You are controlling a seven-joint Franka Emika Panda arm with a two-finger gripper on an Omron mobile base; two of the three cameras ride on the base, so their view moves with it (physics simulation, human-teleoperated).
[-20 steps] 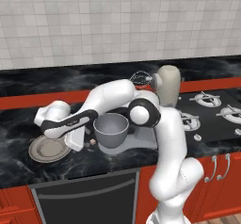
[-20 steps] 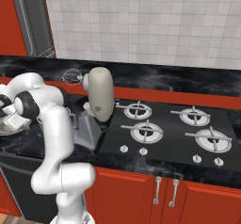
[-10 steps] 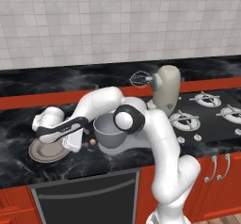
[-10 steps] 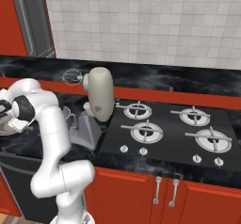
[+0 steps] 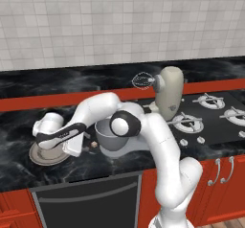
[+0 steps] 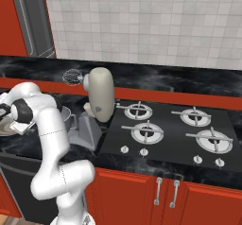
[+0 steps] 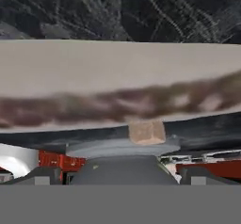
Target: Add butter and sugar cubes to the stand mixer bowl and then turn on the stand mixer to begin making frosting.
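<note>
From the left base view the arm reaches left and low over the grey plate (image 5: 45, 155), with one sugar cube (image 5: 94, 144) on the dark counter (image 5: 28, 121) between plate and stand mixer bowl (image 5: 110, 133). The hand view shows a tan cube (image 7: 147, 131) just past the gripper (image 7: 122, 171), whose jaws stand released, holding nothing. The stand mixer (image 6: 99, 96) stands beside the hob (image 6: 175, 129).

white tiled wall (image 5: 95, 26), black marble counter (image 5: 28, 85), red cabinets (image 6: 137, 195)
</note>
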